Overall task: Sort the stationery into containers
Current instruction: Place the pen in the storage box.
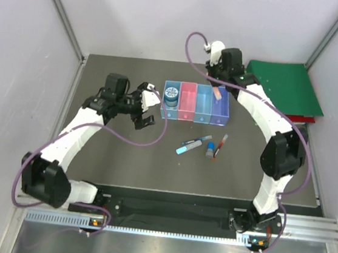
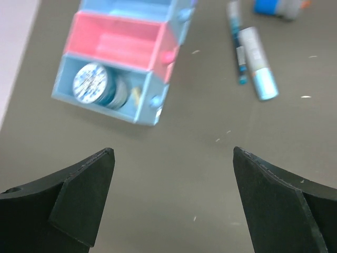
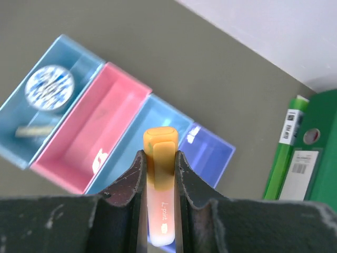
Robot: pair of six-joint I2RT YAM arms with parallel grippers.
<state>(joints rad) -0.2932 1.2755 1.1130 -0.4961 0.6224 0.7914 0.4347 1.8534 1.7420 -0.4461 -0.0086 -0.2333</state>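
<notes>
Your right gripper (image 3: 160, 158) is closed down narrow on the orange-yellow highlighter (image 3: 159, 142), pinching its barrel, with the cap poking out past the fingertips. Directly beneath it are the light blue bin (image 3: 150, 116) and purple bin (image 3: 213, 155); the pink bin (image 3: 100, 126) and blue bin (image 3: 84, 66) lie off to one side. Your left gripper (image 2: 174, 158) stands wide open and holds nothing. Ahead of it, the blue bin contains the round blue disc (image 2: 90, 83) and tan eraser (image 3: 32, 130), and the light-blue marker (image 2: 258, 63) lies on the table (image 2: 174, 200).
</notes>
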